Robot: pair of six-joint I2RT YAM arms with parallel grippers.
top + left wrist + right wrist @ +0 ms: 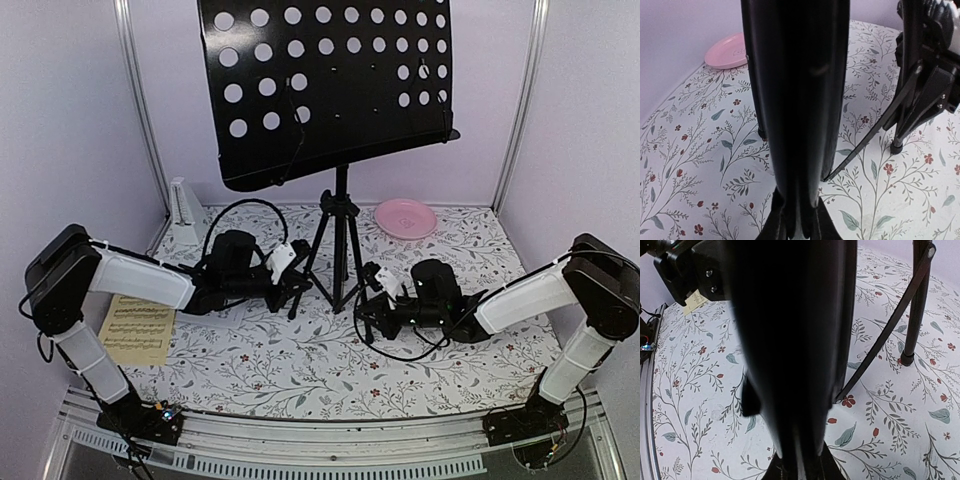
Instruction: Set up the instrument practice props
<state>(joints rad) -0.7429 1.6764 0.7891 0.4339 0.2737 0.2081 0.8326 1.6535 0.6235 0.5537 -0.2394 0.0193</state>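
Observation:
The black perforated music stand [330, 85] stands on its tripod legs [338, 250] at the table's middle. My left gripper [296, 290] is shut on the left tripod leg, which fills the left wrist view [795, 100] between my fingers [771, 226]. My right gripper [366, 318] is shut on the right tripod leg, a dark column in the right wrist view [790, 340]. The yellowish sheet-music page [137, 328] lies flat under my left arm. The pale-grey pyramid metronome [184, 205] stands at the back left. The white page is partly hidden by my left arm.
A pink round plate [405, 217] lies at the back right, also in the left wrist view [727, 50]. The floral tablecloth [300, 380] covers the table. Walls close in the left, back and right. Another tripod foot [896, 147] rests on the cloth.

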